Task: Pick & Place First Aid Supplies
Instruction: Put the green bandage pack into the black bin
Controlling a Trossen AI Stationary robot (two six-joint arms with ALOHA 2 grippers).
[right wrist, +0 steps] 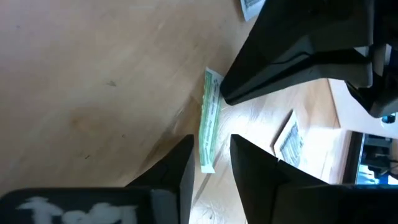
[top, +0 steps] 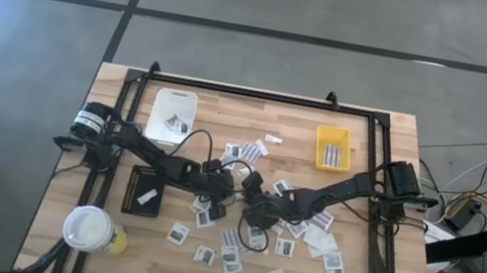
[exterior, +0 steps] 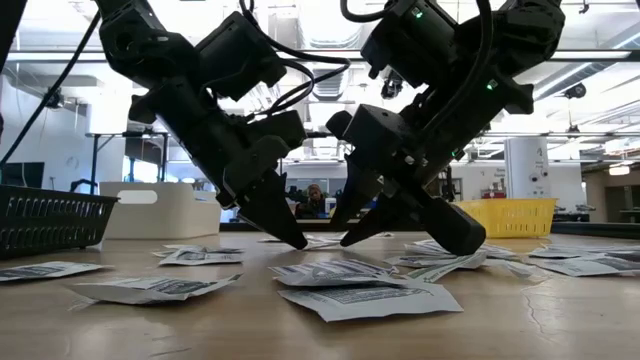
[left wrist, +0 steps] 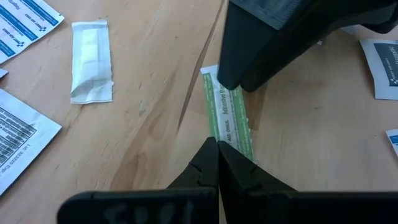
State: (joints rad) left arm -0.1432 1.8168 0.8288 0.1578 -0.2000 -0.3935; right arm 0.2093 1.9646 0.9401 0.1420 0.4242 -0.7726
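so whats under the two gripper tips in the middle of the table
A narrow green-striped strip lies flat on the bare wood table. The shut left gripper presses at one end, the open right gripper straddles the other. The part beneath the fingers is hidden.

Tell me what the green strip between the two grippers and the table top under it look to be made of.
Green strip: apparently thin paper or film wrapping, slightly glossy, printed with green bands and small lettering; it lies flat with a crimped-looking end. The exact material cannot be told.

Table top: wood, likely butcher-block boards with a smooth matte finish; pale grain lines and a seam between boards show.
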